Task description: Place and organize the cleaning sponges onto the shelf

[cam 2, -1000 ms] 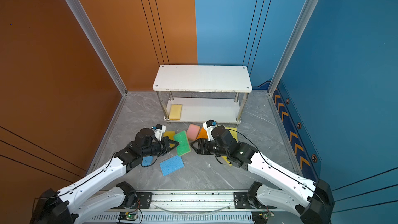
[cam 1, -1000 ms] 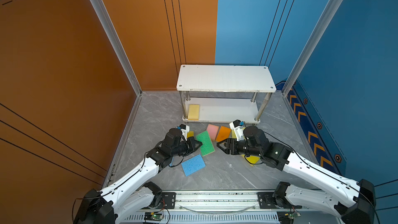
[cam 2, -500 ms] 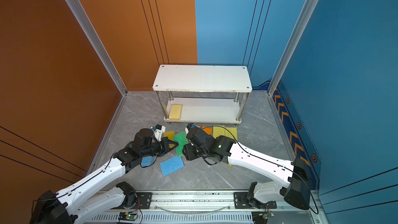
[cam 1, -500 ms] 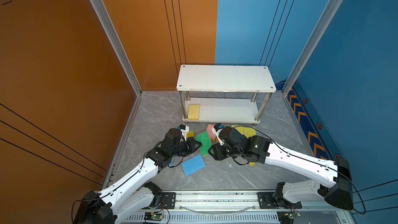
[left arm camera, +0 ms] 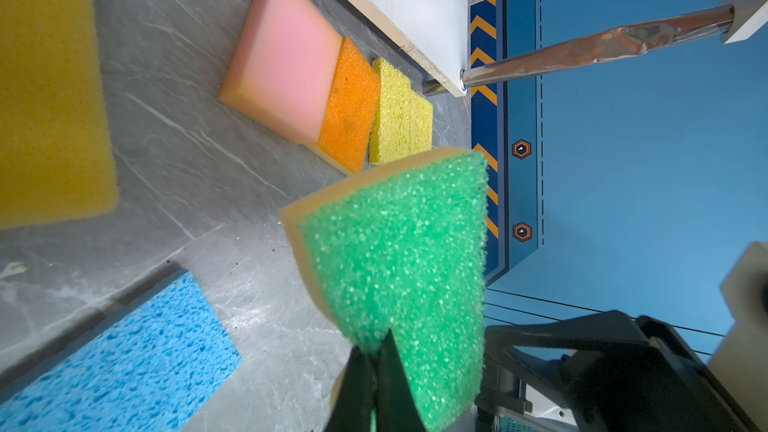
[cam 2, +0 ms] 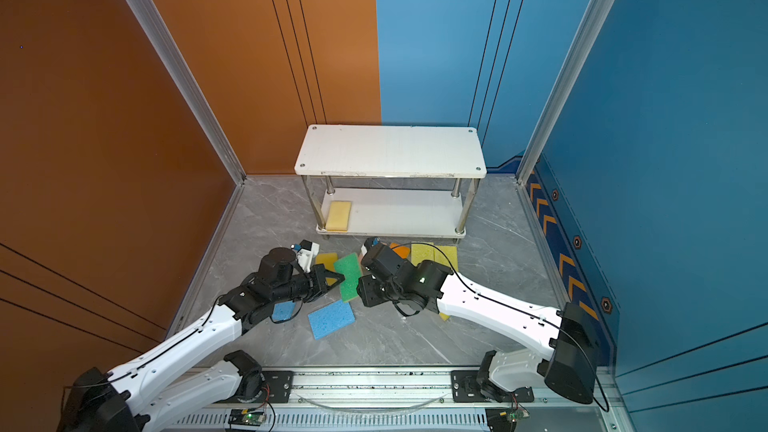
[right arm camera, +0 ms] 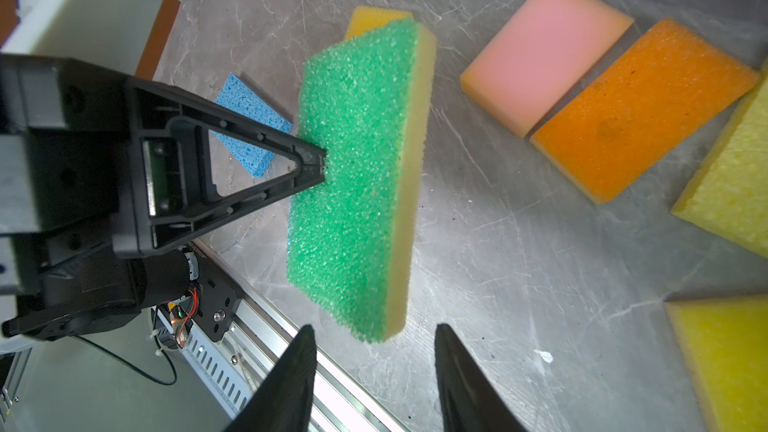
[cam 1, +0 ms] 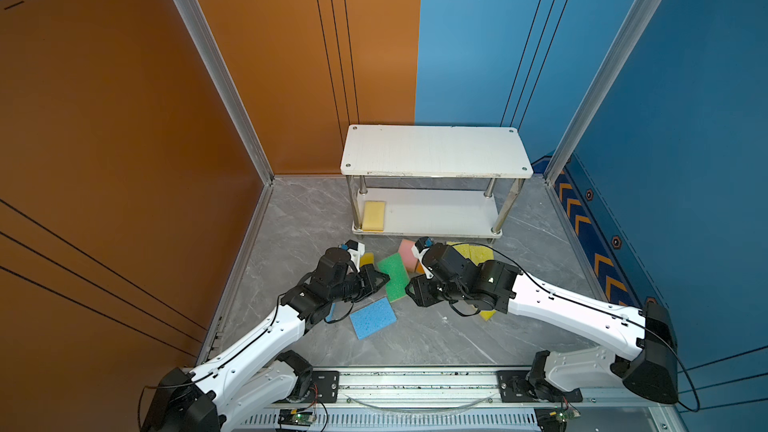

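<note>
Pinching the green sponge [right arm camera: 357,176] by a small bite on one long side, the left gripper [right arm camera: 319,162] is clamped on it. It holds the sponge tilted and clear of the floor [right arm camera: 519,243], in front of the shelf [cam 1: 436,151]. The right gripper [right arm camera: 374,344] faces the sponge's free end with its jaws apart, gripping nothing. This looks like a handover, and the weak spot is timing: if the left lets go before the right has a firm hold, the sponge drops back among the pink [right arm camera: 544,51] and orange [right arm camera: 640,110] ones. The foam is soft, so a bite on the very tip may just squash it and let it slip out, and most of the sponge hangs beyond the left's pinch, so a nudge from the right could twist it loose. The two grippers are also close together — a misjudged reach could knock one against the other. Only one yellow sponge [cam 1: 373,216] lies on the lower tier, so most of the job remains.
</note>
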Available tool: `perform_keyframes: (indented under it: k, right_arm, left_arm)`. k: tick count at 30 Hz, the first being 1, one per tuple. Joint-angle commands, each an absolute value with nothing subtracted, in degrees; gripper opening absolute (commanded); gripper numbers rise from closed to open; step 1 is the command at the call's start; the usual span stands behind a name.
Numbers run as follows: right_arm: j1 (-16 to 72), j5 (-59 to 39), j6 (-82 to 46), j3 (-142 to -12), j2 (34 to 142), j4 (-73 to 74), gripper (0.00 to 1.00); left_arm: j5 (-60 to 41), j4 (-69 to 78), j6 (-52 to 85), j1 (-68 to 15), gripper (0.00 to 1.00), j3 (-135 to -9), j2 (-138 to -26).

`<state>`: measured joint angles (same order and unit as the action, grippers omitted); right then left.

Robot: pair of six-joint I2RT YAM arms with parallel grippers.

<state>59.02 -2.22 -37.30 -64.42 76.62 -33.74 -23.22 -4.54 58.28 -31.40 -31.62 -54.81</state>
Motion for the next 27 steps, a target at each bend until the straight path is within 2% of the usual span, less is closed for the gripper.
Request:
perform_keyframes:
  k: [1, 18, 27]
  right_arm:
    - [58.54, -3.82, -37.92, -63.24, 76.34, -31.65, 0.47]
    - [58.12, -5.54, -38.75, -63.11, 78.31, -29.79, 0.4]
    - [58.1, -5.63, -38.66, -63.35, 78.99, -29.71, 0.31]
  left_arm:
    - [-24.53, -5.36, 58.51, -30.89, 0.0, -32.7, -53.63]
    - [-24.61, -5.28, 59.08, -31.11, 0.0, -32.3, -52.81]
    - [-24.69, -5.21, 59.22, -31.24, 0.0, -32.22, -52.76]
